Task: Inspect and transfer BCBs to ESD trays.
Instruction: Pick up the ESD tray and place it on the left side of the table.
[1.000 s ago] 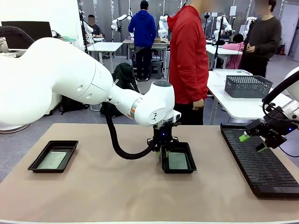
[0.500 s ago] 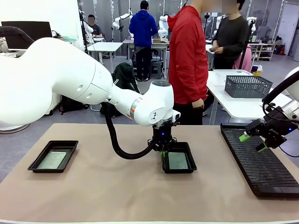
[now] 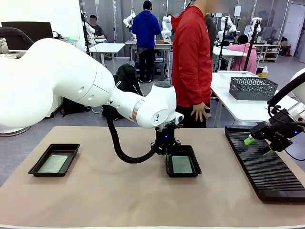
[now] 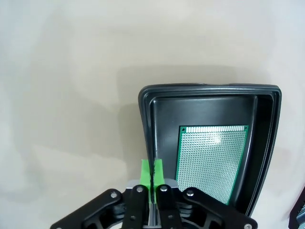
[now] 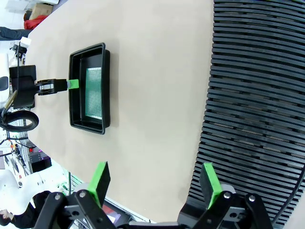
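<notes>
Two black ESD trays lie on the tan table. The left tray (image 3: 35, 168) holds a pale green BCB (image 3: 53, 163). The middle tray (image 3: 183, 175) holds another BCB (image 3: 181, 164). My left gripper (image 3: 165, 153) stands at this tray's left rim, pointing down. In the left wrist view the gripper (image 4: 151, 171) has its green pads pressed together on the rim of the tray (image 4: 209, 90), beside the BCB (image 4: 212, 152). My right gripper (image 3: 258, 146) hangs open and empty over the ribbed rack; its wrist view shows the gripper (image 5: 155, 175) with fingers wide apart and the middle tray (image 5: 88, 52) far off.
A long black ribbed rack (image 3: 259, 164) lies along the table's right side. A person in a red top (image 3: 192, 57) stands at the far edge, one hand (image 3: 200, 112) hanging down. A grey mesh basket (image 3: 252, 88) sits on another table behind.
My left gripper has closed at the middle tray's rim. The person's hand has come forward. The right arm has not moved.
</notes>
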Controlling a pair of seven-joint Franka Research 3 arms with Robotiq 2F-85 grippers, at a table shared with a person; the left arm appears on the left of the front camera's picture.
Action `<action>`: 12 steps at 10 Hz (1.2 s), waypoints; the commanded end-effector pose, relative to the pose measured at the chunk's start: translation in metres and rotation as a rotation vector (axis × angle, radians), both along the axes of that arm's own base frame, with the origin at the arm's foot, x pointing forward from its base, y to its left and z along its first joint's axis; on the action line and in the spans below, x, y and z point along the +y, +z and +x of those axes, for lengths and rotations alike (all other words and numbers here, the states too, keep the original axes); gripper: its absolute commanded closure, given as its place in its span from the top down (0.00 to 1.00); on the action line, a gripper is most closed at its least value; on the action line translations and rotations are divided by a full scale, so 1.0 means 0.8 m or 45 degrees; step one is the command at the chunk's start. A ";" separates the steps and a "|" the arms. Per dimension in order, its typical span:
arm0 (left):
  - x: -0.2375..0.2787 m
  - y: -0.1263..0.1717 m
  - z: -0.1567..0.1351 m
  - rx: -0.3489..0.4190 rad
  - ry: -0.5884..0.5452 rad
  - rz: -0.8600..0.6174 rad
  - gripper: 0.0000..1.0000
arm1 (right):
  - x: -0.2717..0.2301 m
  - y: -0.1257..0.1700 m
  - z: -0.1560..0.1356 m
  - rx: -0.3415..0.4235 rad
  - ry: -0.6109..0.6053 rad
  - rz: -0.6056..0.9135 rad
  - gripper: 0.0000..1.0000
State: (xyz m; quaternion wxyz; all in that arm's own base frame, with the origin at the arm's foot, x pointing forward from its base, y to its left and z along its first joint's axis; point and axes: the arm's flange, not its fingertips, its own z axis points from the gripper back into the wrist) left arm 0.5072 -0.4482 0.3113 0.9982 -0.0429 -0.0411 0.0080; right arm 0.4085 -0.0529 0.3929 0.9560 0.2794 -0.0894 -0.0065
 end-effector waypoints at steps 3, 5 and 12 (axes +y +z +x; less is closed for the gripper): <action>0.001 -0.001 0.001 -0.010 -0.005 0.012 0.00 | 0.000 0.002 -0.002 0.005 -0.009 -0.002 1.00; 0.001 -0.001 0.001 -0.010 -0.005 0.012 0.00 | 0.000 0.002 -0.002 0.005 -0.009 -0.002 1.00; 0.070 0.025 0.002 0.000 -0.113 -0.175 0.03 | 0.000 0.002 -0.002 0.005 -0.009 -0.002 1.00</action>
